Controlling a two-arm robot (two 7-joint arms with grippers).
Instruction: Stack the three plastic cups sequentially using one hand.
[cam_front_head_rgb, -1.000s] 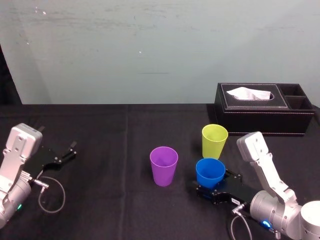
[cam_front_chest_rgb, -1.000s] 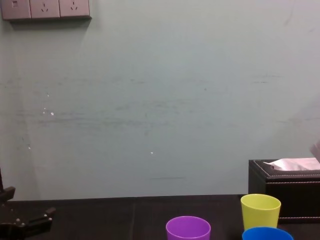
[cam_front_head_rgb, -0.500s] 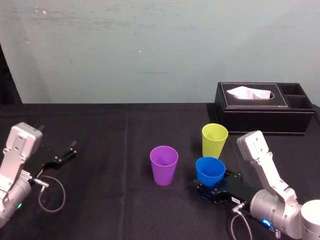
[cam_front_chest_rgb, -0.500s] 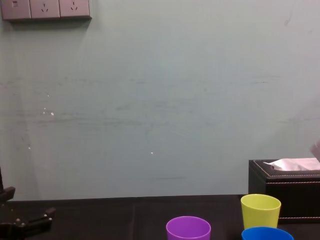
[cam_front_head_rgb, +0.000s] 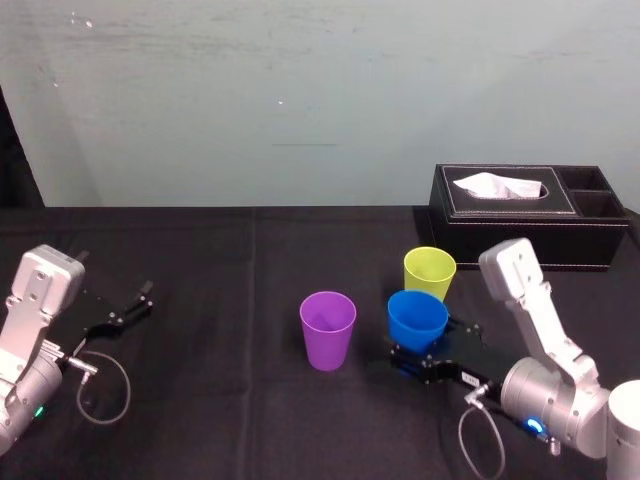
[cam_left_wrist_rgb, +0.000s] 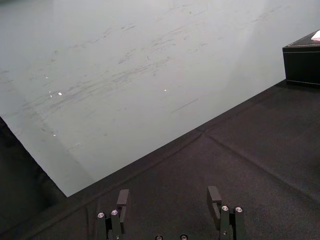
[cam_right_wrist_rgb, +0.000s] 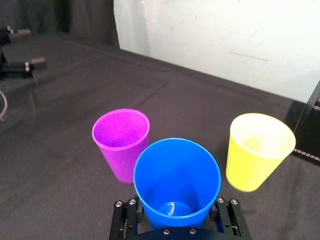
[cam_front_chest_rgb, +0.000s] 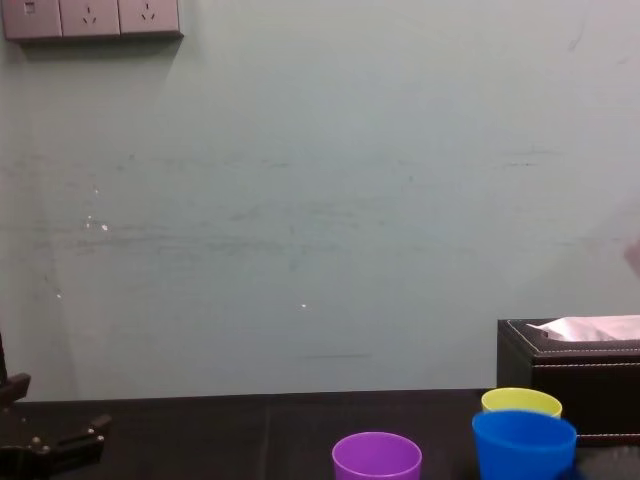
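**Q:** Change since a second ago?

**A:** Your right gripper (cam_front_head_rgb: 418, 360) has raised the blue cup (cam_front_head_rgb: 417, 320). In the chest view the cup's rim now stands above the purple cup's rim and covers part of the yellow-green cup behind it. A second ago only its rim peeked in at the bottom edge. From the head view it has also drifted a little to your left, so it now overlaps the lower side of the yellow-green cup (cam_front_head_rgb: 430, 270).

**Q:** How is the grip?

**A:** The right gripper is closed around the cup's lower body. The right wrist view shows its two fingers (cam_right_wrist_rgb: 124, 219) pressed against opposite sides of the base. The cup is upright with its mouth open upward.

**Q:** And the other two cups?

**A:** They stand where they were. The purple cup (cam_front_head_rgb: 328, 330) is upright on the black table (cam_front_head_rgb: 200, 400), near the blue one on its left. The yellow-green cup is just behind the blue one, in front of the tissue box (cam_front_head_rgb: 530, 215).

**Q:** Left arm?

**A:** It has not moved. Your left gripper (cam_front_head_rgb: 122, 314) lies low at the table's left side, well apart from the cups. Its fingers are spread wide and hold nothing.
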